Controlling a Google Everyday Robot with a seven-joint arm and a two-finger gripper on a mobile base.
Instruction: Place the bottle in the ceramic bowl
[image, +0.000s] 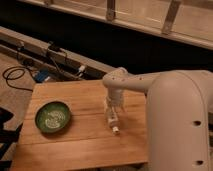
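The green ceramic bowl (52, 117) with a whitish swirl inside sits on the left part of the wooden table (75, 147). The slim white bottle (113, 123) lies on the table right of the middle, its pale cap pointing toward the front. My gripper (112, 114) hangs from the white arm (150, 87) directly over the bottle and reaches down to it. The bottle is about a bowl's width to the right of the bowl.
Black cables (15, 75) and a blue object (42, 76) lie on the floor behind the table's left side. A long pale rail (45, 47) runs along the back. The arm's large white body (182, 130) fills the right side.
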